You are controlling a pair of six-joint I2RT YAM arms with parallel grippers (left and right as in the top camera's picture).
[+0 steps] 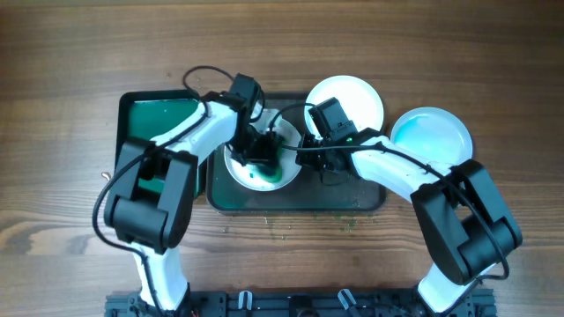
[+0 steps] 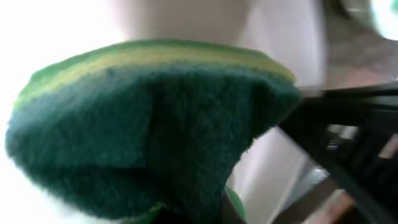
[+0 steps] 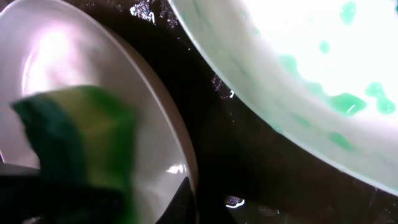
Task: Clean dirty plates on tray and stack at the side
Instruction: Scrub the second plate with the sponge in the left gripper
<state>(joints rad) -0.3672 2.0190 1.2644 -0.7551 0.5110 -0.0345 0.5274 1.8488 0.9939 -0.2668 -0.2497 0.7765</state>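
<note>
The left gripper (image 1: pixel 262 151) is clamping a green sponge (image 2: pixel 143 130) onto the smeared plate (image 1: pixel 264 180) lying in the left half of the tray (image 1: pixel 370 199). The right gripper (image 1: pixel 319 158) is hovering just beside that plate's rim, and I cannot tell its grip. A second plate (image 1: pixel 361 97) is crowding it from behind, and a third plate (image 1: pixel 432 136) is resting on the table (image 1: pixel 70 88)

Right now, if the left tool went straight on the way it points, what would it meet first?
The left tool carries a sponge, which would meet the face of the white plate beneath it on the tray first. Depth is unclear; they may already touch.
</note>
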